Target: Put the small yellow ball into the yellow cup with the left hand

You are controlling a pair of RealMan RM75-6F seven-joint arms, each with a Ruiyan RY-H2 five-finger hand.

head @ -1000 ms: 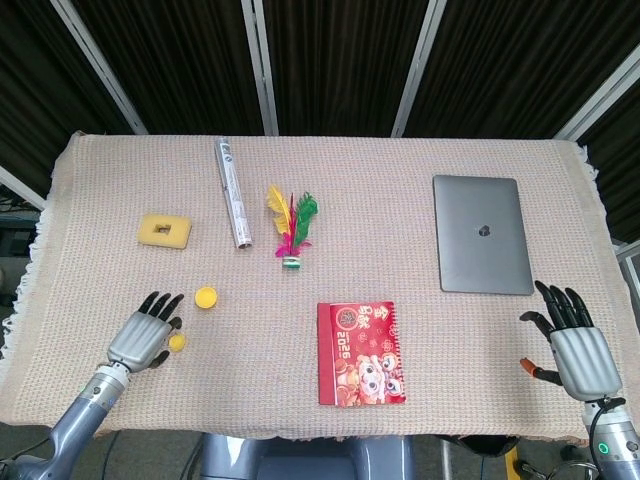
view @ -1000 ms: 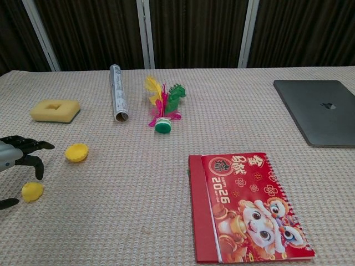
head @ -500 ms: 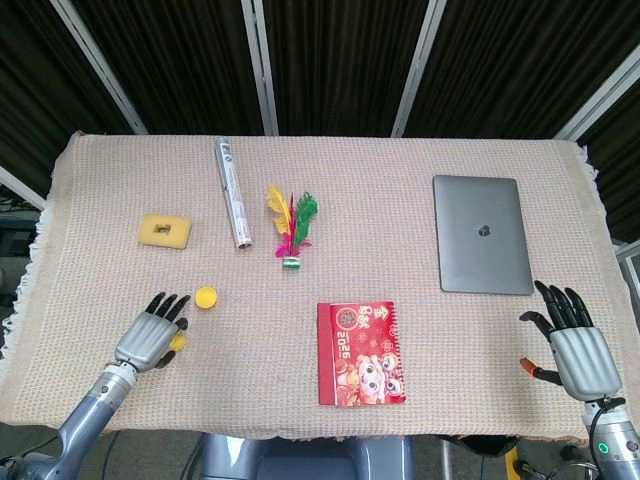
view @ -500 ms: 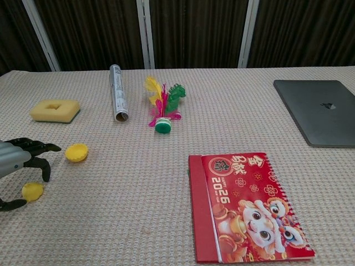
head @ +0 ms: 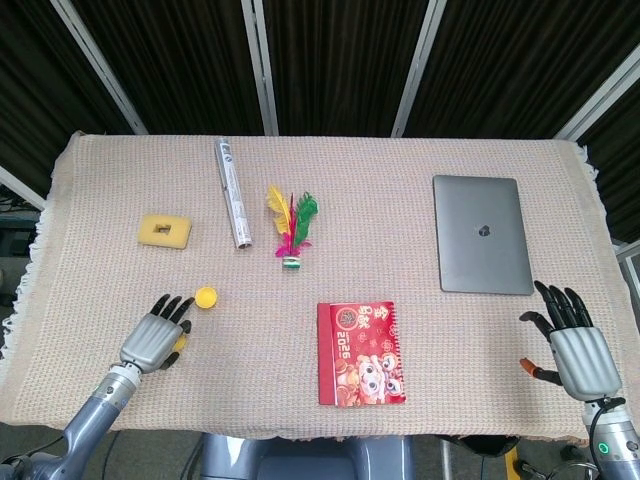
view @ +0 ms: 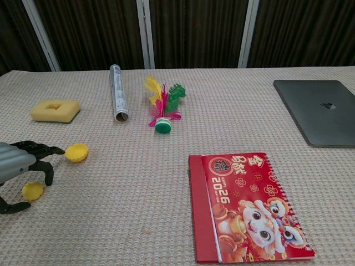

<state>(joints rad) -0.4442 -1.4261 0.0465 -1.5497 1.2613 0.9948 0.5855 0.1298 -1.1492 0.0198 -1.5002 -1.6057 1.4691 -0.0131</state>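
Ball point(view: 33, 191) small, yellow, on cloth under left hand point(view: 19, 166); fingers spread, holding nothing.

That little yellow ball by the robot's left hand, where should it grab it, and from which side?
Probably from straight above, pinching across its widest part. The small yellow ball is round, so no side grips better than another, and it lies on the tablecloth with bare cloth around it. The left hand hangs over it with fingers curved down around it. The yellow cup sits just beyond.
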